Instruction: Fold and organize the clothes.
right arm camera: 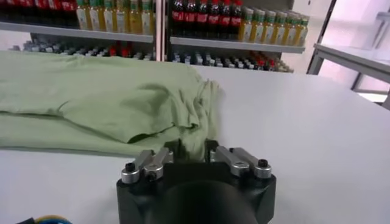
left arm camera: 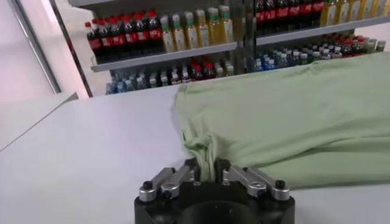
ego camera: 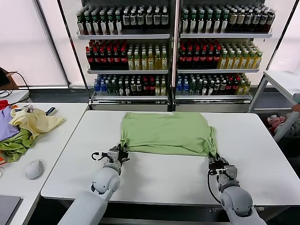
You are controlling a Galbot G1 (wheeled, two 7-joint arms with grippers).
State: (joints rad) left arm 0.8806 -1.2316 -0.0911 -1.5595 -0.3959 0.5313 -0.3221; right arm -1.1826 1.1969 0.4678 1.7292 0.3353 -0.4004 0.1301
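Two grippers work at the near edge of the light green shirt [ego camera: 165, 133], which lies flattened across the far middle of our white table [ego camera: 154, 176]. Our left gripper [ego camera: 123, 153] pinches its near-left corner; our right gripper [ego camera: 215, 160] clamps the bunched near-right corner.

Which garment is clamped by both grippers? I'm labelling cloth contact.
The light green shirt spread on the middle table, pinched at its near corners by the left gripper and right gripper; the yellow garment lies untouched.

Both grippers [ego camera: 121, 152] [ego camera: 213, 159] seemingly clamped.
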